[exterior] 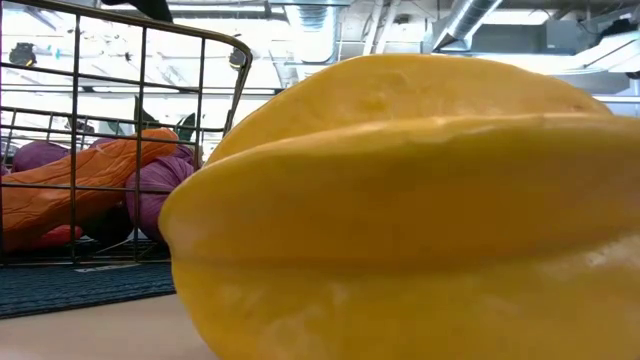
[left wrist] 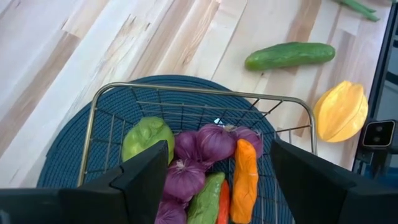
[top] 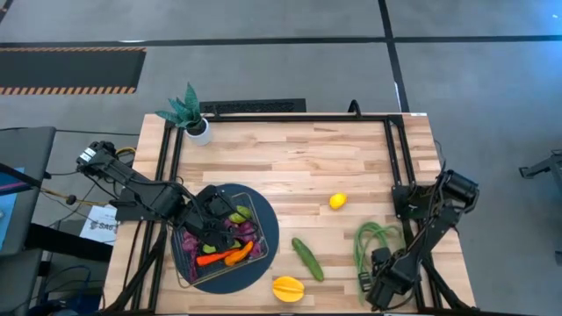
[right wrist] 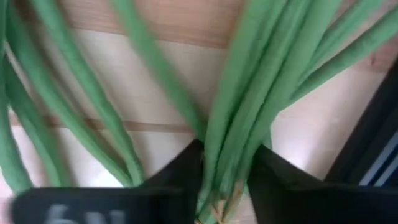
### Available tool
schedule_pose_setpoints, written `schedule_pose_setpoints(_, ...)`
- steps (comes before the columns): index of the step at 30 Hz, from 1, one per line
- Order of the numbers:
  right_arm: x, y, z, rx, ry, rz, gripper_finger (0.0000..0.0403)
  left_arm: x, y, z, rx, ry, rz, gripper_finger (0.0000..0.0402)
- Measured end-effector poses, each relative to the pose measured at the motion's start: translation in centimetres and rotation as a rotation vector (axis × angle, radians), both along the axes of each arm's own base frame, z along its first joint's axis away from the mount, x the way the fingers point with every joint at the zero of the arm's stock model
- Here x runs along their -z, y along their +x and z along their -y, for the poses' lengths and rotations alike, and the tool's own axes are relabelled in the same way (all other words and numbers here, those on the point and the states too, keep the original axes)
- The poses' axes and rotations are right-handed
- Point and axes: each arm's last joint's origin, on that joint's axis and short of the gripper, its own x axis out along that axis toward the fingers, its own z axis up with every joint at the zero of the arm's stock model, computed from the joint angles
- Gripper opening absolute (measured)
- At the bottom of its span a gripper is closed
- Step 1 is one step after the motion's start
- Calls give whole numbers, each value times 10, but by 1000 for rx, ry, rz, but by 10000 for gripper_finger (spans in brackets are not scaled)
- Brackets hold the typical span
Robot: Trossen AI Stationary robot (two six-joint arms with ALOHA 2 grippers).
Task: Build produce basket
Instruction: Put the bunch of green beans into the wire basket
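Note:
The wire basket (top: 230,248) sits on a dark round mat (top: 268,230) and holds red onions (left wrist: 205,149), an orange pepper (left wrist: 244,177) and green peppers (left wrist: 146,137). My left gripper (left wrist: 217,186) hovers open over the basket's left part, touching nothing. My right gripper (right wrist: 225,180) is at the table's right near corner, closing on the long green beans (top: 373,239). The cucumber (top: 307,259), lemon (top: 337,201) and yellow-orange star fruit (top: 288,288) lie on the table. The star fruit (exterior: 420,200) fills the low view, with the basket (exterior: 120,150) behind it at the picture's left. My right gripper is closing on a bunch of several bean strands (right wrist: 233,149) between its two fingers, near the strands' near end. The fingers (right wrist: 180,177) come from the table's near side, slanting down, along the strands. The other strands (right wrist: 74,106) fan out over the wood toward the far side.
A potted green plant (top: 187,114) stands at the far left corner. A black frame (top: 399,167) runs along the table's right and far sides. Bare wood lies between the basket and the lemon.

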Motion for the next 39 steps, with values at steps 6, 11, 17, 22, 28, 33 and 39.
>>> schedule_pose_setpoints(6,-1,-1,3,-94,-6,3,19,0,1,0,-6,4,12,265)
schedule_pose_setpoints(11,-9,5,8,-141,-61,4,17,-2,3,0,-18,14,47,265)
schedule_pose_setpoints(17,-74,17,27,-160,-248,119,14,-7,10,1,-29,48,153,265)
schedule_pose_setpoints(22,-157,18,52,-174,-458,315,13,-13,19,-3,-50,72,236,265)
schedule_pose_setpoints(28,-225,18,83,-264,-630,791,11,-15,25,-9,-61,80,268,265)
schedule_pose_setpoints(33,-254,26,98,-334,-725,884,11,-16,26,-11,-72,90,278,265)
schedule_pose_setpoints(39,-273,48,107,-457,-796,900,9,-28,36,-10,-72,161,426,265)
